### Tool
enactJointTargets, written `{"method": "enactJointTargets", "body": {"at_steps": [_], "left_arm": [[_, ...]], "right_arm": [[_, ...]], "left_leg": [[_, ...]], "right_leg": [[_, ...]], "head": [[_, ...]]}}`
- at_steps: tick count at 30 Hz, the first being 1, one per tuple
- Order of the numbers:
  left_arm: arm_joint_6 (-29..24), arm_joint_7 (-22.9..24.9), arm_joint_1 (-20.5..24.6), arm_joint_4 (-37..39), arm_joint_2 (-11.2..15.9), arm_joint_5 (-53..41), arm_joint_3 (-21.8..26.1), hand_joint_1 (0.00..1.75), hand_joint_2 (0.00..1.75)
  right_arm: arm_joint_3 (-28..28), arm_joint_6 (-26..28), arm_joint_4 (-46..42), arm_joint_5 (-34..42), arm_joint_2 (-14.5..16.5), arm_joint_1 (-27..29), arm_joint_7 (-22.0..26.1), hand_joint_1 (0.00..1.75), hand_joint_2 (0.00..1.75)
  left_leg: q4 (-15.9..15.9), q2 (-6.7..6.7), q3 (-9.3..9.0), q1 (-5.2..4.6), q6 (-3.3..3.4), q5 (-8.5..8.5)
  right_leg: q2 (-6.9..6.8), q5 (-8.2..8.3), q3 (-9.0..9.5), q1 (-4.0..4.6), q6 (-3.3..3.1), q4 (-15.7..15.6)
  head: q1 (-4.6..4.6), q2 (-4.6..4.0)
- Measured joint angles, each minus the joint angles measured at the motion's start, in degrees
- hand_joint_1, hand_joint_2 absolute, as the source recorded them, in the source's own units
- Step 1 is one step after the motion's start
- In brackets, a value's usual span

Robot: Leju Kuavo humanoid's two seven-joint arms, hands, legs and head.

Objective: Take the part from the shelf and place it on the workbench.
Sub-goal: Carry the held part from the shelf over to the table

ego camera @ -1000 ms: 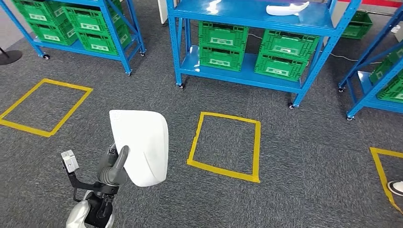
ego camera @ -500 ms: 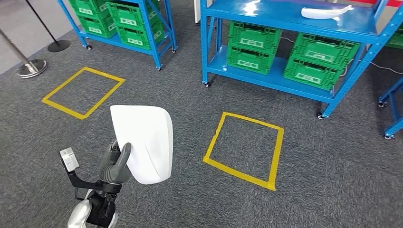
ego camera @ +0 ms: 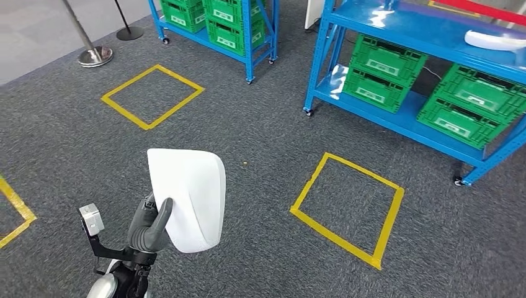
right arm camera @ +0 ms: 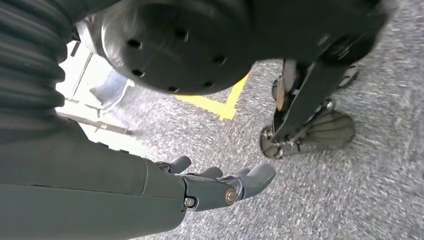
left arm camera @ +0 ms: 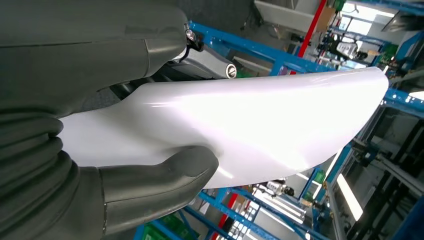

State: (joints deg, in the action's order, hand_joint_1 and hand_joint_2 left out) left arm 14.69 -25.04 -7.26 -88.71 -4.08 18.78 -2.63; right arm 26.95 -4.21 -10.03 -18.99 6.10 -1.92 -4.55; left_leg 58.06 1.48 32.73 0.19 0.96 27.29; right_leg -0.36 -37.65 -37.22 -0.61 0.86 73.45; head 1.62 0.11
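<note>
A smooth white curved part [ego camera: 188,197] stands upright in front of me, gripped from below by my left hand [ego camera: 150,225]. In the left wrist view the part [left arm camera: 260,125] spans the frame, with the grey thumb [left arm camera: 165,180] pressed against one face and the darker fingers behind the other. My right hand [right arm camera: 220,187] hangs over the grey carpet with its fingers slightly apart and nothing in them. Another white part [ego camera: 496,40] lies on the top of the blue shelf [ego camera: 428,28] at the far right.
Green crates [ego camera: 471,102] fill the blue shelf's lower levels; a second blue rack [ego camera: 217,22] with green crates stands at the back. Yellow tape squares [ego camera: 347,208] [ego camera: 152,96] mark the grey carpet. Two stanchion bases [ego camera: 94,56] stand at the far left.
The whole view has swung left: the shelves and tape squares slid to the right, and the stanchions came further into sight. The white part stays held in my left hand the same way.
</note>
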Motion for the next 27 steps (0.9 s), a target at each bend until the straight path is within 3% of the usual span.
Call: {"method": "enactJointTargets", "body": {"at_steps": [1, 2, 3, 5, 7, 9, 10, 11, 12, 14, 16, 17, 18, 20, 22, 23, 25, 27], "left_arm": [[0.0, 0.0, -0.1, 0.0, 0.0, 0.0, 0.0, 1.75, 1.75], [0.0, 0.1, -0.2, 0.0, 0.0, 0.0, 0.0, 1.75, 1.75], [0.0, 0.0, -0.3, 0.0, 0.0, 0.0, 0.0, 1.75, 1.75], [0.4, -0.3, -0.2, 0.0, 0.0, 0.1, 0.0, 1.75, 1.75], [0.9, -1.3, 0.3, 0.2, 0.1, 0.0, -0.3, 1.75, 1.75], [1.1, -2.4, 1.0, 0.6, 0.4, -0.2, -0.7, 1.75, 1.75], [1.0, -3.1, 1.3, 0.8, 0.8, -0.1, -0.9, 1.75, 1.75], [0.9, -3.8, 1.5, 1.1, 1.1, 0.1, -1.0, 1.75, 1.75], [0.7, -4.6, 1.7, 1.4, 1.5, 0.4, -1.1, 1.75, 1.75], [0.5, -6.2, 2.0, 2.0, 1.9, 1.4, -1.2, 1.75, 1.75], [0.3, -7.2, 2.1, 2.7, 2.1, 2.2, -1.3, 1.75, 1.75], [0.2, -7.5, 2.1, 2.9, 2.1, 2.4, -1.3, 1.75, 1.75], [0.2, -7.7, 2.1, 3.1, 2.1, 2.5, -1.3, 1.75, 1.75], [0.2, -7.8, 2.1, 3.3, 2.1, 2.7, -1.3, 1.75, 1.75], [0.2, -8.0, 2.2, 3.3, 2.1, 2.8, -1.3, 1.75, 1.75], [0.2, -8.0, 2.2, 3.3, 2.1, 2.8, -1.3, 1.75, 1.75], [0.2, -8.1, 2.1, 3.4, 2.2, 2.8, -1.2, 1.75, 1.75], [0.2, -8.1, 2.2, 3.4, 2.2, 2.8, -1.2, 1.75, 1.75]], "right_arm": [[0.0, 0.0, 0.0, 0.0, 0.0, 0.0, 0.0, 0.0, 1.75], [0.0, 0.0, 0.0, 0.1, 0.0, 0.0, 0.0, 0.0, 1.75], [0.0, 0.0, 0.0, 0.1, 0.0, 0.0, 0.0, 0.0, 1.75], [0.0, -0.3, 0.0, 0.1, 0.0, 0.0, 0.3, 0.0, 1.75], [-0.3, -1.2, 0.0, -1.1, 0.0, -0.1, 0.9, 0.0, 1.75], [-1.2, -2.2, 0.0, -3.4, 0.0, -0.4, 1.8, 0.0, 1.75], [-1.8, -2.4, 0.0, -4.3, 0.1, -0.6, 2.5, 0.0, 1.75], [-2.3, -2.6, 0.0, -4.9, 0.2, -0.7, 3.5, 0.0, 1.75], [-2.7, -2.9, 0.0, -5.3, 0.3, -0.8, 4.5, 0.0, 1.75], [-3.6, -3.3, 0.0, -6.4, 0.4, -1.1, 5.6, 0.0, 1.75], [-4.8, -3.5, 0.0, -8.0, 0.4, -1.5, 5.5, 0.0, 1.75], [-5.3, -3.5, 0.0, -8.6, 0.5, -1.8, 5.3, 0.0, 1.75], [-5.8, -3.5, 0.0, -9.0, 0.6, -2.1, 5.1, 0.0, 1.75], [-6.5, -3.5, 0.0, -9.3, 0.7, -2.7, 4.8, 0.0, 1.75], [-7.1, -3.5, 0.0, -9.4, 0.8, -3.1, 4.7, 0.0, 1.75], [-7.3, -3.5, 0.0, -9.5, 0.9, -3.2, 4.7, 0.0, 1.75], [-7.7, -3.5, 0.0, -9.5, 0.9, -3.5, 4.7, 0.0, 1.75], [-7.9, -3.5, 0.0, -9.6, 0.9, -3.7, 4.7, 0.0, 1.75]], "left_leg": [[0.1, 0.85, 0.14, -0.04, 0.01, -0.06], [0.3, 1.72, 0.24, -0.06, -0.01, -0.1], [0.5, 2.62, 0.29, -0.06, -0.07, -0.13], [0.9, 4.19, 0.5, -0.07, -0.37, -0.16], [1.0, 5.49, 1.03, -0.01, -1.09, -0.37], [0.7, 6.71, 1.6, 0.08, -2.01, -0.82], [0.7, 6.36, 1.81, 0.08, -2.33, -0.87], [1.3, 5.06, 2.24, -0.03, -2.58, -0.44], [3.1, 3.19, 3.12, -0.12, -2.81, 0.69], [10.0, -0.32, 6.27, -0.02, -3.29, 4.47], [16.2, -1.1, 9.0, 0.24, -3.72, 6.77], [16.4, -1.26, 8.92, 0.33, -3.82, 6.36], [14.2, -1.6, 7.52, 0.38, -3.83, 4.95], [5.8, -4.1, 2.72, 0.25, -3.51, 1.63], [0.5, -6.21, -0.18, -0.04, -2.85, 0.14], [0.1, -6.27, -0.21, -0.2, -2.51, 0.18], [-0.2, -4.66, -0.03, -0.14, -1.84, -0.12], [-0.7, -3.08, -0.2, 0.19, -1.04, -0.61]], "right_leg": [[0.12, -0.1, -0.94, 0.05, -0.07, 1.8], [0.24, 1.02, -0.74, 0.08, -0.21, 1.1], [0.61, 3.07, 0.61, 0.08, -0.39, -1.8], [2.84, 6.7, 4.34, 0.05, -0.83, -10.0], [4.33, 7.76, 5.93, 0.12, -1.16, -14.0], [3.38, 7.98, 5.87, 0.16, -1.65, -14.4], [2.72, 8.24, 5.91, 0.09, -2.05, -14.7], [2.03, 8.5, 5.98, -0.06, -2.48, -15.0], [1.29, 8.71, 6.01, -0.2, -2.84, -15.3], [-0.27, 8.82, 5.92, -0.11, -3.17, -15.4], [-2.07, 8.79, 5.83, -0.05, -3.19, -15.4], [-2.95, 8.76, 5.83, -0.05, -3.16, -15.4], [-3.79, 8.72, 5.9, -0.05, -3.09, -15.4], [-5.26, 8.51, 6.2, 0.1, -2.77, -15.3], [-6.46, 8.29, 6.58, 0.33, -2.14, -15.3], [-7.05, 8.22, 6.76, 0.4, -1.78, -15.4], [-7.88, 7.99, 7.22, 0.27, -0.95, -15.5], [-5.16, 6.16, 6.6, 0.06, -0.3, -13.2]], "head": [[0.0, 0.0], [0.0, 0.01], [0.0, 0.01], [0.01, 0.01], [0.0, 0.01], [-0.01, 0.01], [0.0, 0.01], [0.1, 0.01], [0.21, 0.01], [0.45, 0.01], [0.47, 0.01], [0.46, 0.01], [0.47, 0.01], [0.46, 0.0], [0.38, 0.0], [0.33, 0.0], [0.31, 0.01], [0.21, 0.01]]}}
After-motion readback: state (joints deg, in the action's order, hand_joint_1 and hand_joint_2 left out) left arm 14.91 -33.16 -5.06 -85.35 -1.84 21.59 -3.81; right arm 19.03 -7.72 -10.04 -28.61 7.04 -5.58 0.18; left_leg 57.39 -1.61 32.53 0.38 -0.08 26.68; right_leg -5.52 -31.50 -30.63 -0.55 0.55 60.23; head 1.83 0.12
